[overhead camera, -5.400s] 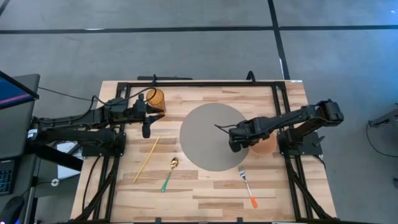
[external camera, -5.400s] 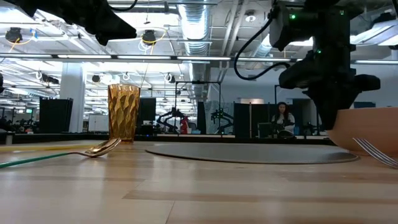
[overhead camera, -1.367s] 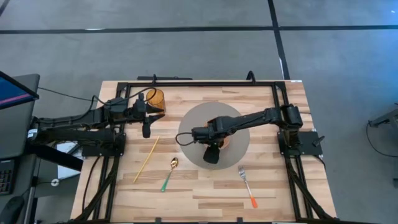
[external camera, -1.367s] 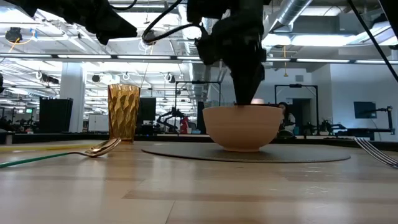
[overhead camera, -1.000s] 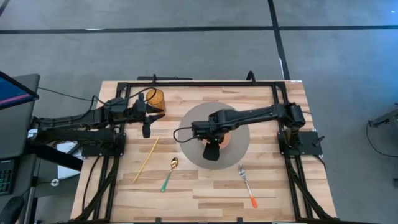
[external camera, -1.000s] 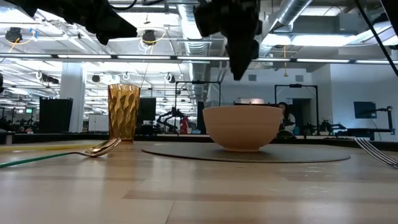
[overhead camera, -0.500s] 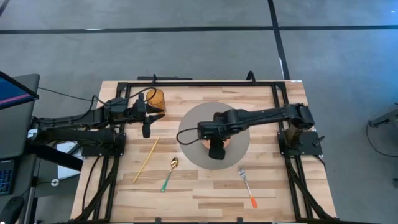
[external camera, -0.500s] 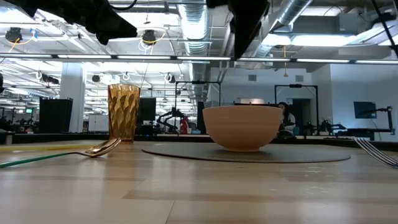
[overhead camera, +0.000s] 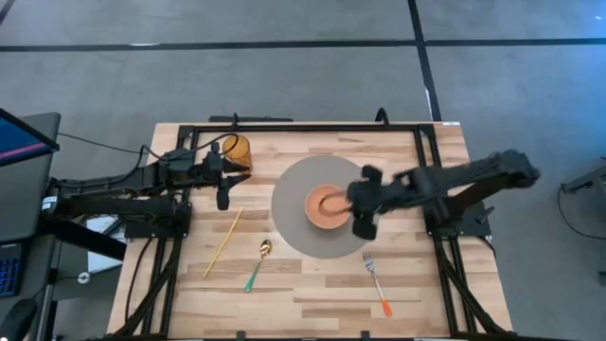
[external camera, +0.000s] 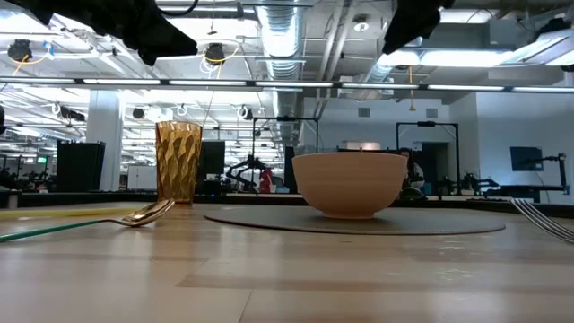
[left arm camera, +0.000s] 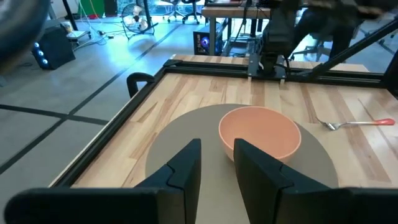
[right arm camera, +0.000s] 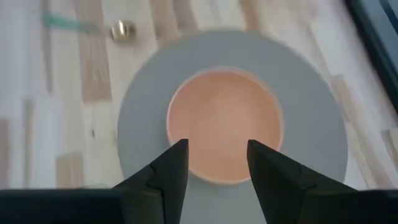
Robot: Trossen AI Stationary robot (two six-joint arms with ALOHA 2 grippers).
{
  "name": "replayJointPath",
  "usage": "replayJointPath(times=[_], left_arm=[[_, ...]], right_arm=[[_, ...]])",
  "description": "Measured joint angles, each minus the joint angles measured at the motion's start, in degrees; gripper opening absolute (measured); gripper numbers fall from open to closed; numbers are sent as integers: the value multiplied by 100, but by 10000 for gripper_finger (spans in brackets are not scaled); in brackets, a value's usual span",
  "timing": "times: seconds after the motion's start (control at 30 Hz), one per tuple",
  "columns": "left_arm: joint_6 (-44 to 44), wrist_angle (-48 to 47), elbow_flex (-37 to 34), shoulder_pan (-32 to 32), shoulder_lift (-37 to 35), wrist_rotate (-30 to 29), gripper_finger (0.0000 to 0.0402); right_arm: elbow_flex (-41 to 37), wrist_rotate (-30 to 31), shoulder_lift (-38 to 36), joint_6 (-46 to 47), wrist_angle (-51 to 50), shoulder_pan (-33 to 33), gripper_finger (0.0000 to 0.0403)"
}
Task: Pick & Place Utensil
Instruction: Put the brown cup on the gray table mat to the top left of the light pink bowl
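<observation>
I have the right gripper point(overhead camera: 365, 224) raised over the right part of the grey round mat point(overhead camera: 290, 227), fingers spread with nothing between them; its wrist view looks straight down on the pink bowl point(overhead camera: 326, 206), which sits empty at the mat's centre. The left gripper point(overhead camera: 222, 196) waits near the table's left rear, just beside the amber glass point(overhead camera: 237, 149), fingers parted and empty. No utensil is picked yet, as I judge it. The nearest candidate is the fork point(overhead camera: 375, 278) with the orange handle, lying flat on the wood in front of the mat and right of centre; the spoon point(overhead camera: 258, 264) with the green handle lies in front of the mat on the left, and a pale yellow stick point(overhead camera: 223, 242), probably a chopstick, lies slantwise farther left. Main risk: all three lie flat and thin against the table, so a descent that stops short would close on air, and one too deep would jam the fingertips into the wood. A grasp far from the middle could let the fork swing or slip out. The bowl and mat edge are close to the path down to the fork; a careless sweep could nudge the bowl. The glass stands well apart from the right arm's work.
</observation>
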Motion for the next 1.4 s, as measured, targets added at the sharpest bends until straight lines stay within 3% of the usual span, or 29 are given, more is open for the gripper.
replayJointPath(times=[0.23,0.43,0.6,0.8,1.4], left_arm=[[0,174,0,0,-2,0,97],[-15,177,0,0,-1,0,97],[-7,291,0,0,-2,0,97],[0,495,0,0,-2,0,97],[1,504,0,0,-2,0,97]], right_arm=[[-1131,210,-1498,-670,1555,-7,154],[-2190,252,-1813,-1006,3330,-81,153],[-2427,259,-1486,-288,3254,-85,156],[-2405,242,-1239,-598,3841,-220,156],[-2406,260,-1466,-234,3324,-450,156]])
